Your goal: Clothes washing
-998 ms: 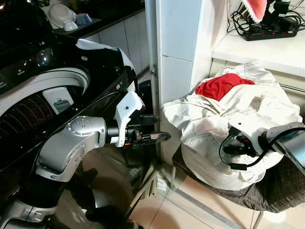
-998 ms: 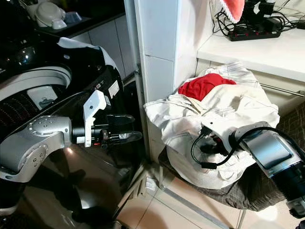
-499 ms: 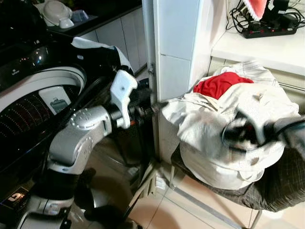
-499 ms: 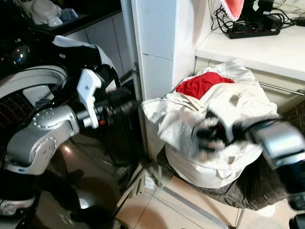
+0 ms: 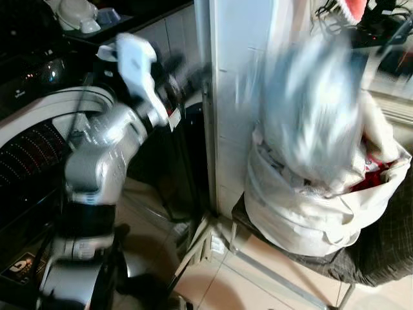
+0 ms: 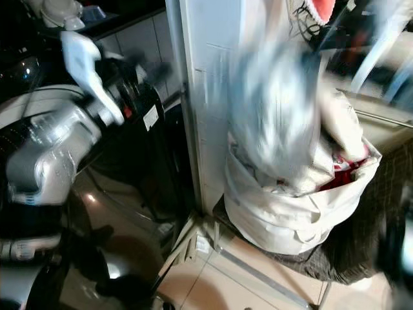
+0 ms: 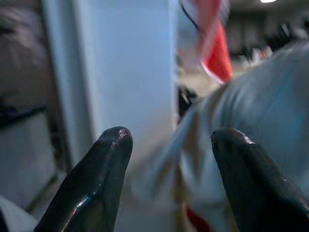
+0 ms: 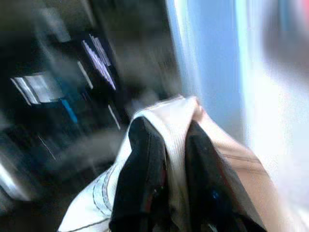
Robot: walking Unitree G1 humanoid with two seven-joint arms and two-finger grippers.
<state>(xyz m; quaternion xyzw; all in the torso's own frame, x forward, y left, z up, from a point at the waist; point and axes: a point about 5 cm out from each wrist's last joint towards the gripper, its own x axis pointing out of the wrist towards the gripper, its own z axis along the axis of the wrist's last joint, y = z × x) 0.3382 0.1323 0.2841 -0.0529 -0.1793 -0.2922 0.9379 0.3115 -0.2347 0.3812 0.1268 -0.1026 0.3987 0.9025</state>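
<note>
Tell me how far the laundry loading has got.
Done: nothing shows in the washer drum yet. In hand: the right gripper is shut on a cream garment, a blurred shape above the pile on the chair; the left gripper is open near the white pillar. Left: carrying it to the washer, then the rest, red cloth included.

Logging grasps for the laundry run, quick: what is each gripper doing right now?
Left gripper: open, holding nothing.
Right gripper: shut on a fold of the cream garment.
</note>
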